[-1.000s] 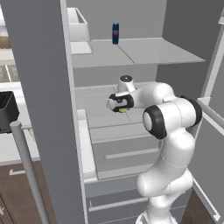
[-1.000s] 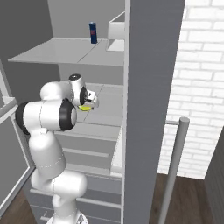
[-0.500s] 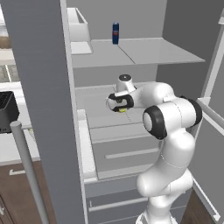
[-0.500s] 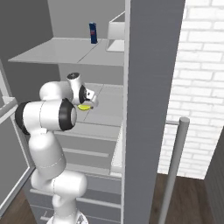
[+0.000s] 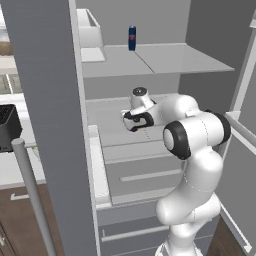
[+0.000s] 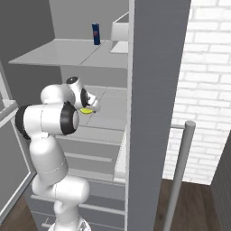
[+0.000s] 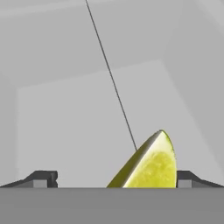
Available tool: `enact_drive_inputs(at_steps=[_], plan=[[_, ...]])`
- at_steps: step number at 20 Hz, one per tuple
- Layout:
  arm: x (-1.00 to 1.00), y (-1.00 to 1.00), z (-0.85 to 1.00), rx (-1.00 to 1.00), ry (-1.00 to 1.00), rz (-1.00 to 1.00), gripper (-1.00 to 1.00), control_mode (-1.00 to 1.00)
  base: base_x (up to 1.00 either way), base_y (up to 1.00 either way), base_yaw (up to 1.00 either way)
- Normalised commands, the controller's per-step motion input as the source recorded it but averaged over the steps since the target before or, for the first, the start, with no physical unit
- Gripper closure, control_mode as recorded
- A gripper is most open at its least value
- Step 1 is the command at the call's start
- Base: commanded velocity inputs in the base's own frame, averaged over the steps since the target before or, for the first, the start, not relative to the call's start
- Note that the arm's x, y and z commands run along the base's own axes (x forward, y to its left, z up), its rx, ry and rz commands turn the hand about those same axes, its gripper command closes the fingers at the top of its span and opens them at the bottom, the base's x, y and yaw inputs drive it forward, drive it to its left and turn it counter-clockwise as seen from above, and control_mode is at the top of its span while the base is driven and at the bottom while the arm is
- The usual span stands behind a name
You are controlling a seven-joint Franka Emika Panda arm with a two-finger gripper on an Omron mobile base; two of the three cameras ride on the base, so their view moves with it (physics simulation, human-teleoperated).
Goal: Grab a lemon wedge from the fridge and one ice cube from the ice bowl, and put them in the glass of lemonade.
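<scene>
The fridge (image 5: 150, 60) stands open, and my arm reaches onto its middle shelf (image 6: 113, 108). The yellow-green lemon wedge (image 6: 85, 110) lies on that shelf right at my gripper (image 6: 91, 105). In the hand view the lemon wedge (image 7: 151, 164) sits between the fingertips, close against the right one (image 7: 188, 178) and far from the left one (image 7: 41, 178). My gripper (image 7: 114, 180) is open, with its jaws wide apart and nothing clamped. From the left base view the gripper (image 5: 137, 121) points down at the shelf. The ice cube, ice bowl and glass of lemonade are out of view.
A blue can (image 5: 132, 38) and a white box (image 5: 90, 35) stand on the upper shelf. Grey drawers (image 5: 145, 172) lie below my hand. The open doors carry long bar handles (image 5: 30, 190) (image 6: 180, 171). A white brick wall (image 6: 207, 67) is on the right.
The hand has edged slightly over the lemon wedge with its jaws wide apart. The wedge has not moved.
</scene>
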Motion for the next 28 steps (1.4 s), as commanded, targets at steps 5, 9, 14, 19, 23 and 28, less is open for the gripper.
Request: enact_drive_inputs(at_steps=[5,9,14,19,23,28], plan=[[0.00,0.00,-0.15,0.00,-0.01,-0.10,-1.00,-1.00,0.00,0.00,0.00],[0.00,0.00,-0.20,0.00,0.00,-0.07,1.00,-1.00,0.00,0.00,0.00],[0.00,0.00,-0.16,0.00,0.00,-0.06,1.00,-1.00,0.00,0.00,0.00],[-0.02,0.00,-0.06,0.00,0.00,-0.03,1.00,-1.00,0.00,0.00,0.00],[-0.41,-0.04,0.00,0.05,-0.01,0.02,1.00,-1.00,0.00,0.00,0.00],[-0.43,-0.29,0.10,0.06,-0.06,0.15,1.00,-1.00,0.00,0.00,0.00]])
